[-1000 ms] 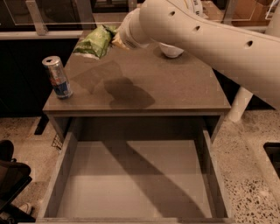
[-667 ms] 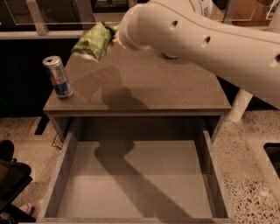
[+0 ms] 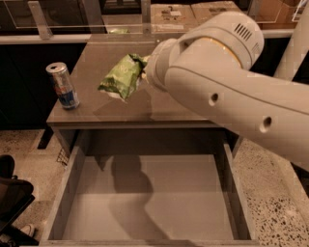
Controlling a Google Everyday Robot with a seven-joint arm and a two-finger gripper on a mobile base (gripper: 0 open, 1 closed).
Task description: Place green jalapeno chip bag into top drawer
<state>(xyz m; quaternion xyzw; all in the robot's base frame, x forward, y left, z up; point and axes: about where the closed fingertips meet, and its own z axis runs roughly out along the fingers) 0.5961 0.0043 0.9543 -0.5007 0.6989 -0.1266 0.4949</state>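
Observation:
The green jalapeno chip bag [image 3: 121,77] is a crumpled light-green foil bag held in the air above the front part of the tabletop. My gripper [image 3: 144,71] is at the bag's right end, mostly hidden behind my white wrist, and is shut on the bag. The top drawer [image 3: 145,202] is pulled wide open below the table's front edge; its flat grey bottom holds nothing. The bag hangs above the tabletop, just behind the drawer opening.
A silver-and-blue drink can [image 3: 63,86] stands upright at the table's left edge. The grey-brown tabletop [image 3: 159,103] runs back to a glass barrier. My large white arm [image 3: 231,91] crosses the right side. Cardboard boxes [image 3: 193,12] lie behind. A dark object [image 3: 12,198] sits on the floor at left.
My arm has carried the bag forward and a little right, from over the table's back left toward its front edge near the drawer. The can has not moved.

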